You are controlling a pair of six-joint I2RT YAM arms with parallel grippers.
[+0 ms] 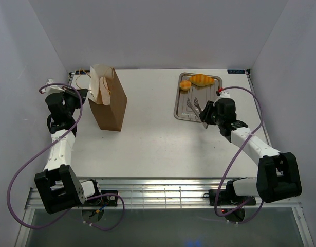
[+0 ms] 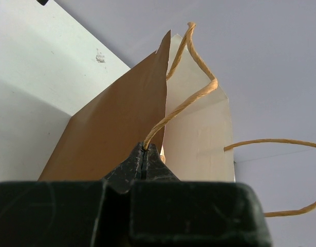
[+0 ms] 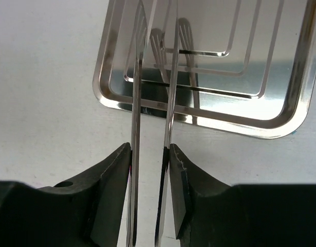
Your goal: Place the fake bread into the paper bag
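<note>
The brown paper bag (image 1: 110, 105) stands upright at the back left, its mouth open. My left gripper (image 1: 87, 94) is at its top left edge. In the left wrist view it (image 2: 144, 149) is shut on a string handle (image 2: 191, 100) of the bag (image 2: 111, 134). A ridged golden loaf (image 1: 204, 80) and a small round bun (image 1: 185, 85) lie at the far end of the steel tray (image 1: 179, 110). My right gripper (image 1: 205, 114) holds the silver tongs (image 1: 194, 104). In the right wrist view the gripper (image 3: 150, 154) holds the tong arms (image 3: 136, 103) over the tray's near edge (image 3: 281, 116). The other loaves are hidden.
White walls close in the table on the left, back and right. The tray sits at the back right, its near half holding only the tong tips and part of the arms. A second string handle (image 2: 281, 141) hangs loose at the bag's mouth.
</note>
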